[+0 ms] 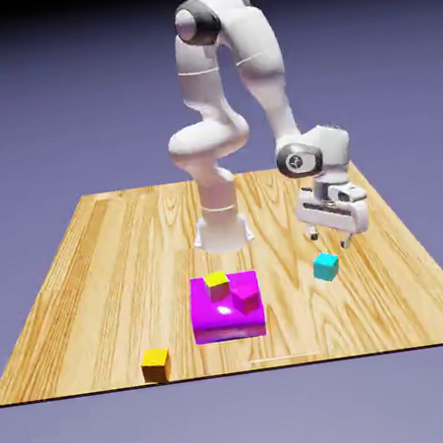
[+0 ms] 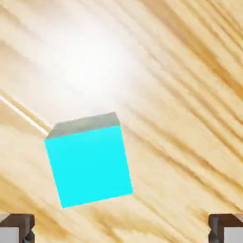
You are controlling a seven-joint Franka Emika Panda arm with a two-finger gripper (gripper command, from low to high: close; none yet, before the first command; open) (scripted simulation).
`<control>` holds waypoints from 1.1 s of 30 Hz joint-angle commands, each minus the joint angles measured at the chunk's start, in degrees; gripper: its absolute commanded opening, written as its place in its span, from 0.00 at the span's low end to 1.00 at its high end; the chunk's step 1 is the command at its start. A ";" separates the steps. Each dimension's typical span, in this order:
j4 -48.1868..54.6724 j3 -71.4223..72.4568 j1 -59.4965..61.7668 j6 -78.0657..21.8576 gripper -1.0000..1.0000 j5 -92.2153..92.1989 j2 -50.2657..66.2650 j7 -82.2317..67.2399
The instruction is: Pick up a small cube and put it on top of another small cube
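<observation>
We see the gripper with its fingertips wide apart, nothing between them and touching nothing, above the cyan cube, which rests on the wooden table toward the exterior view's right. In the hand view the fingertips are cut off by the bottom edge, and a bright glare washes out the wood grain beyond the cube.

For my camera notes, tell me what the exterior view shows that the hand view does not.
Only the exterior view: the yellow cube, the magenta cube, the magenta block, the orange cube.
Only the hand view: nothing extra, just closer detail.
Both: the cyan cube, the wooden table, the hand's fingertips.
</observation>
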State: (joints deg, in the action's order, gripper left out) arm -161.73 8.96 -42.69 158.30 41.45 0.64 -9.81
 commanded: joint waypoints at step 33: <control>14.49 -14.92 5.63 -6.15 0.00 -19.11 8.05 5.30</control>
State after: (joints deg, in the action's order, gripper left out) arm -147.25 -5.95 -37.09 152.10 22.32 8.69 -4.53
